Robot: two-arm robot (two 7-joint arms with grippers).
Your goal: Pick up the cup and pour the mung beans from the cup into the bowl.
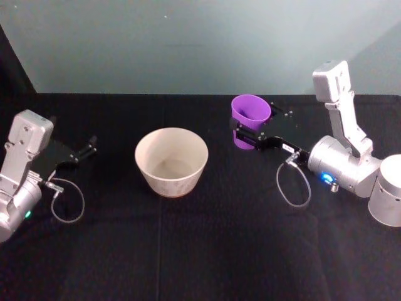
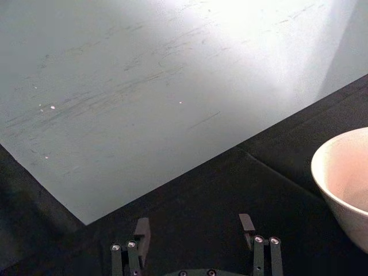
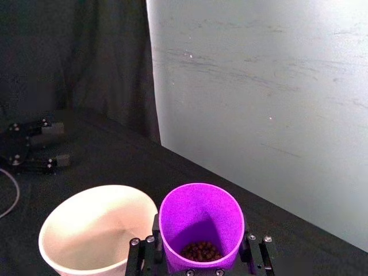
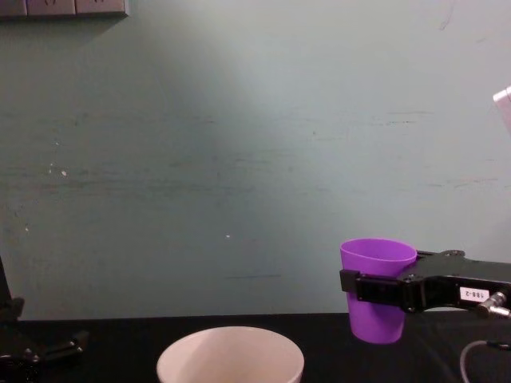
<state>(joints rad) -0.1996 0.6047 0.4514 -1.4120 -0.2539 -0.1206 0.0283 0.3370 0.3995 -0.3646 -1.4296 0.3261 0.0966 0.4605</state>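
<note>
Right of centre in the upper half of the head view, a purple cup (image 1: pixel 250 119), upright and open at the top, gripped at mid-height by the right jaws, one black finger (image 1: pixel 242 133) on each side of its wall. Its base hangs clear above the black counter (image 1: pixel 188 251). From the lower right edge of that view, the silver right arm (image 1: pixel 341 166) reaching in toward the cup, with a loop of grey cable (image 1: pixel 293 185) below the wrist.

In the right wrist view, a small heap of dark mung beans (image 3: pixel 200 251) at the bottom of the cup (image 3: pixel 201 224), low in the frame.

At centre of the head view, just left of the cup and apart from it, the cream-white bowl (image 1: pixel 156 175), upright on the counter, nothing visible inside. Same bowl at bottom centre of the chest view (image 4: pixel 231 359), with the cup (image 4: pixel 377 291) to its right and higher, clamped side-on against the pale green wall (image 4: pixel 239 159).

At the left edge of the head view, the left arm (image 1: pixel 22 169), well apart from the bowl. Left jaws spread wide with nothing between them, seen along the bottom of the left wrist view, with the bowl's rim (image 2: pixel 345 178) at the right edge.
</note>
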